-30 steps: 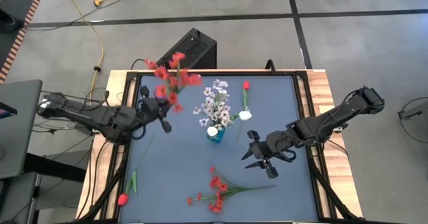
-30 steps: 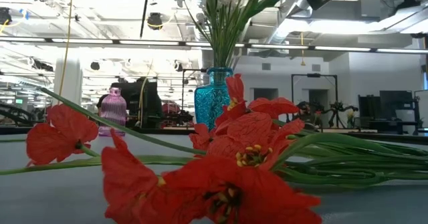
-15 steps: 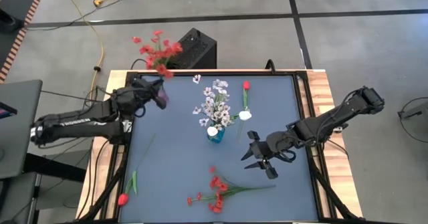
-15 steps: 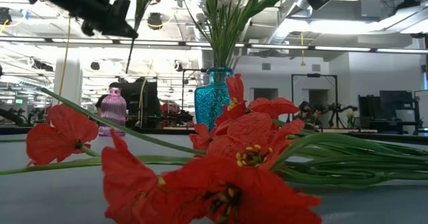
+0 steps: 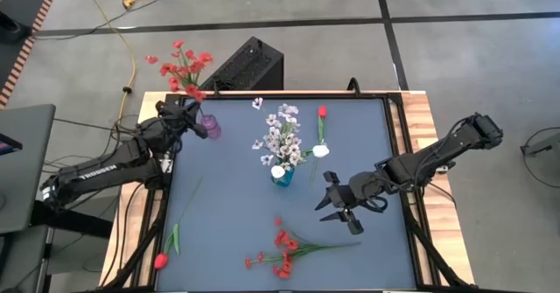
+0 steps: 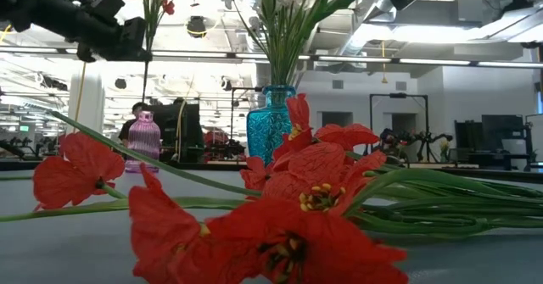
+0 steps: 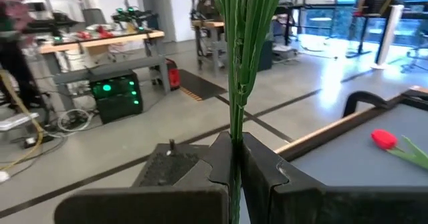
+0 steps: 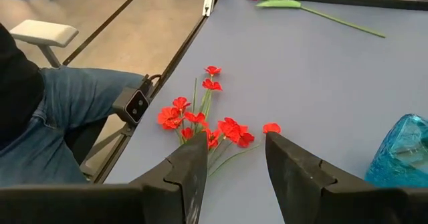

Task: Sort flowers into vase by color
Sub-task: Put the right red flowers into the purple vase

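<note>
Left gripper [image 5: 194, 118]: upper left of the high view, above the pink vase [image 5: 211, 128]; fingers shut tight on the stems of a red spray [image 5: 181, 68], whose blooms hung past the bench's [image 5: 367, 153] far edge.
Pink vase: stood at the bench's upper-left corner; seen small and far off at left in the low view.
Right gripper [image 5: 337, 207]: right of centre in the high view, raised well over the bench, fingers partly apart and holding nothing.
Blue vase [image 5: 282, 176]: centre of the bench, holding white flowers [image 5: 280, 136].
Second red spray [image 5: 282, 248]: lay flat at lower centre, just ahead of the right gripper.
Red tulip [image 5: 162, 260]: lay at the lower-left edge, stem running up the frame.
Red single stem [image 5: 321, 122]: lay right of the white flowers, upper centre.
White bloom [image 5: 321, 151]: on the bench right of the blue vase.
White outer bloom [image 5: 257, 103]: on a stem in the blue vase.
</note>
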{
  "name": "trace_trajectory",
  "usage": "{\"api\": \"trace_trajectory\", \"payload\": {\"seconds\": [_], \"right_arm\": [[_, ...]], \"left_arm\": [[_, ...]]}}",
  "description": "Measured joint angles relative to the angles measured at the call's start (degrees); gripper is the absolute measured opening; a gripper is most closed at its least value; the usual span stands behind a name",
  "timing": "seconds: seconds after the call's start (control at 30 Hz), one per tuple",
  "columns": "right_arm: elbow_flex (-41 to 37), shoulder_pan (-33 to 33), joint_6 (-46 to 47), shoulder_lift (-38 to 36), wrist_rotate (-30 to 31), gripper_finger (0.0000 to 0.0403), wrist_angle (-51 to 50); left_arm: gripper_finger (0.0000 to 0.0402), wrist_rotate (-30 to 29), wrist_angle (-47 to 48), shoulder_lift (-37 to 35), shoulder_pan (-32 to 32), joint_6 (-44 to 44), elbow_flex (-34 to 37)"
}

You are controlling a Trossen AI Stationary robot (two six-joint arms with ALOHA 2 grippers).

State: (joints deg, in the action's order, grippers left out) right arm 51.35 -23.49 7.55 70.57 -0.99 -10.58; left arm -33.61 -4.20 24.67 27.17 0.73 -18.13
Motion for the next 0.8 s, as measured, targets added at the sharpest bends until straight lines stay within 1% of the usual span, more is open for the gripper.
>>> {"api": "trace_trajectory", "payload": {"seconds": [0.1,0.43,0.57,0.8], "right_arm": [[0.0,0.0,0.04,0.0,0.0,0.0177,0.37],[0.0,0.0,0.13,0.0,0.0,0.0177,0.42],[-0.02,0.0,0.11,0.0,0.82,0.0177,0.4],[-0.02,0.0,0.09,0.0,1.2,0.0177,0.36]], "left_arm": [[0.0,2.3,-1.67,0.04,1.28,-0.02,1.2],[0.0,3.7,-3.15,0.07,4.38,0.83,1.68],[0.0,6.65,-3.08,0.18,5.32,0.2,1.68],[0.0,7.4,-3.55,3.71,5.74,-0.48,2.02]]}}
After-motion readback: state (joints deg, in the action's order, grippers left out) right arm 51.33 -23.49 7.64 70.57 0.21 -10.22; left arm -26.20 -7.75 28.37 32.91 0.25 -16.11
